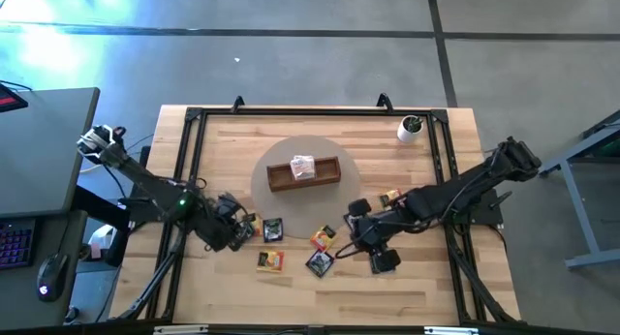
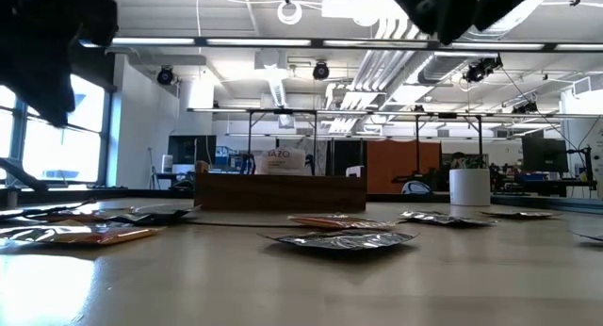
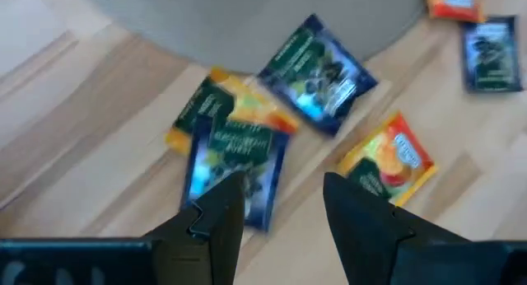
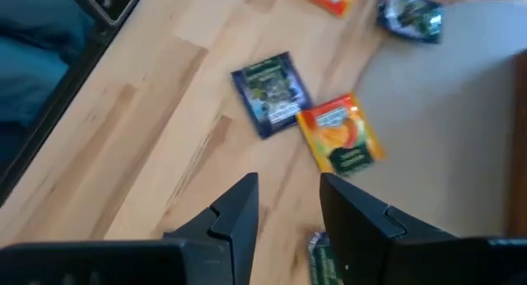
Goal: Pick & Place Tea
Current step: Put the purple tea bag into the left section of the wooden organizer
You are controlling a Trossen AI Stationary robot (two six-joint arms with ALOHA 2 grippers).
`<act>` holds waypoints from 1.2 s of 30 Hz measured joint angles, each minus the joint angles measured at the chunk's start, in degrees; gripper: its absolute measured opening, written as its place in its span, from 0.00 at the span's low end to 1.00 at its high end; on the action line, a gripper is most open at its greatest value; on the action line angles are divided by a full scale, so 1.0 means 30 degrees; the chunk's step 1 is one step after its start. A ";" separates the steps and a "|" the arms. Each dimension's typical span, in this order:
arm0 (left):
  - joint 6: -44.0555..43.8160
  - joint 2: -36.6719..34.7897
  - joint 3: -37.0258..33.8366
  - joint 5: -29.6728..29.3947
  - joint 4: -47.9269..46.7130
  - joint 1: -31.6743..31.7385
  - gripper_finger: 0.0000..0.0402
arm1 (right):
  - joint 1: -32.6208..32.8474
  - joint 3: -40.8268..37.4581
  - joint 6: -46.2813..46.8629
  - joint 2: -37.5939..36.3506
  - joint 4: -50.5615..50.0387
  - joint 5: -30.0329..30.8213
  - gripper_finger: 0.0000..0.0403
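Small flat tea sachets lie flat on the table's near half: a black one (image 1: 272, 229), a yellow-orange one (image 1: 270, 261), an orange one (image 1: 323, 239), a black one (image 1: 320, 264) and an orange one (image 1: 389, 197). A white sachet (image 1: 303, 167) sits in the brown wooden tray (image 1: 334, 172). My left gripper (image 1: 244, 229) is open and hovers over a black sachet (image 3: 235, 157) that overlaps a yellow one (image 3: 185, 120). My right gripper (image 1: 353, 232) is open above bare wood, short of a black sachet (image 4: 270, 94) and an orange one (image 4: 339, 133).
The tray stands on a round grey mat (image 1: 266, 195) at the table's middle. A small white cup (image 1: 411, 129) stands at the far right corner. A dark metal frame (image 1: 194, 117) runs round the table's edges. The low view shows sachets (image 2: 344, 238) lying flat in front of the tray (image 2: 280, 189).
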 joint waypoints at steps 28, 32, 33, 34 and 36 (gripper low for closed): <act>0.2570 -0.0295 -0.4327 0.2063 0.3886 0.3149 0.41 | -0.4436 -0.8206 -0.0934 -0.0036 1.3794 -0.1854 0.31; 0.2493 -0.0295 -0.4327 0.0876 0.3886 0.3155 0.41 | -0.4418 -0.8206 -0.0904 -0.0036 1.4271 -0.1867 0.31; 0.2519 -0.0295 -0.4327 0.0386 0.3929 0.3181 0.41 | -0.4416 -0.8204 -0.0903 -0.0036 1.4367 -0.1882 0.31; 0.2724 -0.0295 -0.4327 -0.0112 0.3940 0.3193 0.41 | -0.4416 -0.8206 -0.0904 -0.0036 1.4439 -0.1958 0.31; 0.3465 -0.0295 -0.4327 -0.0611 0.3895 0.3197 0.41 | -0.4416 -0.8206 -0.0901 -0.0036 1.4468 -0.2349 0.31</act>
